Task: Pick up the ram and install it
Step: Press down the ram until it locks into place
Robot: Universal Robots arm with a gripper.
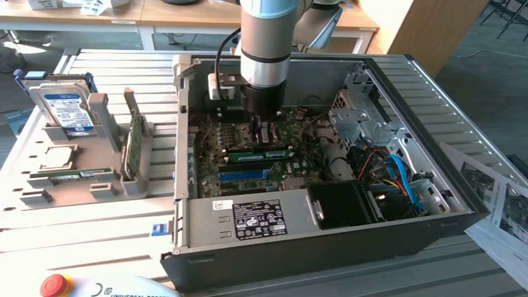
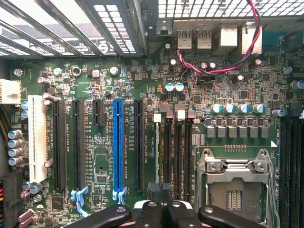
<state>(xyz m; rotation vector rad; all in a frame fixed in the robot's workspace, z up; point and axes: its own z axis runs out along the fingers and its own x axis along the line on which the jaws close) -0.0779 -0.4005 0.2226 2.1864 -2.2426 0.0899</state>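
Observation:
The ram point(image 1: 262, 150) is a thin green stick standing edge-up in a slot on the motherboard inside the open computer case point(image 1: 330, 247). In the wrist view the ram point(image 2: 157, 152) shows as a narrow line beside the black memory slots point(image 2: 178, 156). My gripper point(image 1: 261, 131) reaches straight down into the case with its tips just over this stick. In the wrist view the gripper point(image 2: 160, 190) is shut, its dark tips meeting over the stick's middle. Whether the tips touch the stick I cannot tell.
A grey tray point(image 1: 33, 192) at the exterior view's left holds another ram stick point(image 1: 78, 175), a broader green card on edge point(image 1: 132, 139) and a hard drive point(image 1: 66, 108). Around the slot are a blue slot point(image 2: 118, 147), the CPU socket point(image 2: 235, 185), cables point(image 1: 400, 176) and the power supply point(image 1: 247, 219).

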